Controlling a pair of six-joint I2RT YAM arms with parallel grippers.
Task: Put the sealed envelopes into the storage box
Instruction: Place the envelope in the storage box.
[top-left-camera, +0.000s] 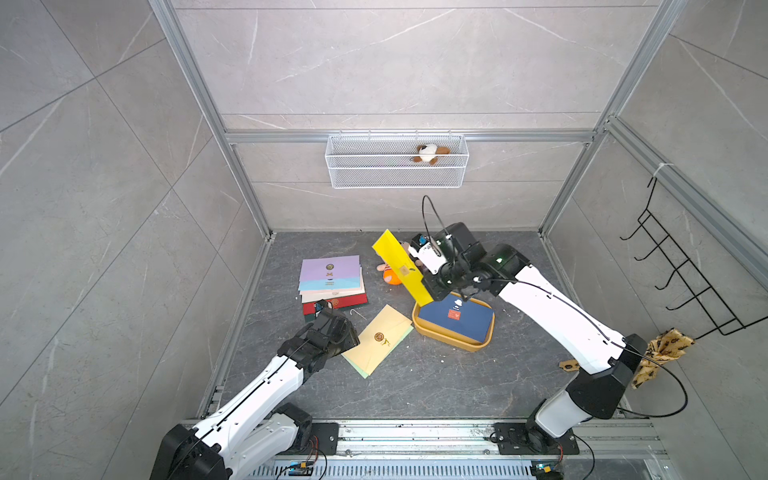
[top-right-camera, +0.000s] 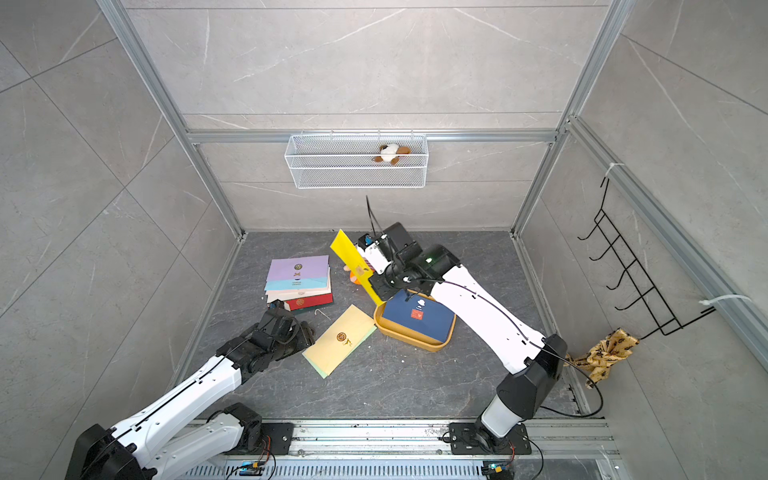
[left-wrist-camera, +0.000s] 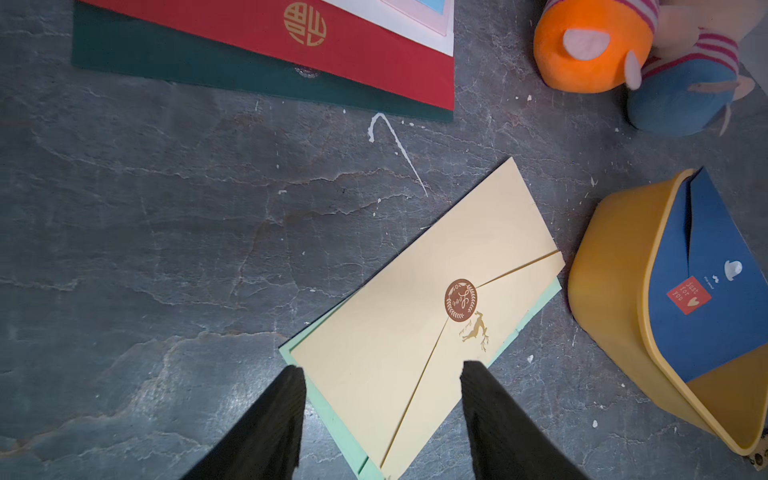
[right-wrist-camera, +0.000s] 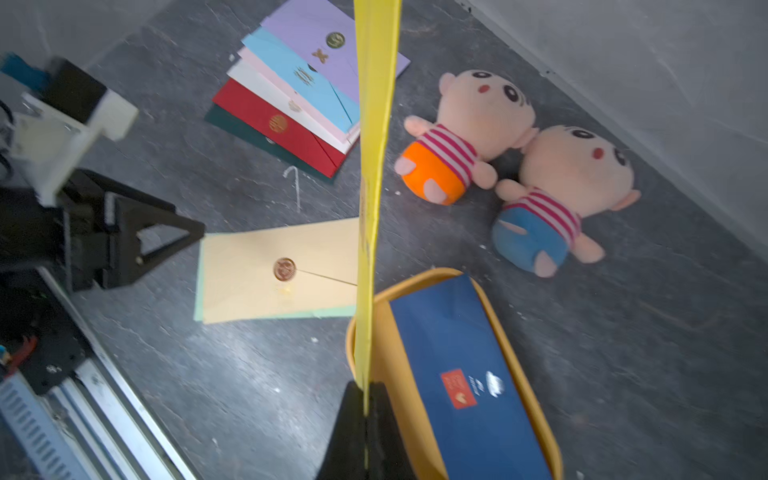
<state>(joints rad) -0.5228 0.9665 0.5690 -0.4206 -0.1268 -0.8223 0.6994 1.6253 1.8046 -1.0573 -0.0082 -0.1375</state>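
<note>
Arms (top-left-camera: 257, 399) are white with black joints (top-left-camera: 598, 390), cables (top-left-camera: 685, 392), left pincer (left-wrist-camera: 383, 365), right pincer (right-wrist-camera: 365, 386).

The mustard-yellow storage box (top-left-camera: 449, 340), shallow with rounded corners, holds a navy envelope (top-left-camera: 469, 324) lying slanted, one long edge propped on the rim. A yellow envelope (top-left-camera: 399, 262) hangs tilted above the box's far end, pinched by the right gripper (right-wrist-camera: 365, 390). Beside the box a cream envelope (top-left-camera: 382, 336) lies flat on a mint-green envelope (left-wrist-camera: 324, 405). Farther off, a fanned stack (top-left-camera: 330, 282) runs from lilac on top to dark green at the bottom.
</note>
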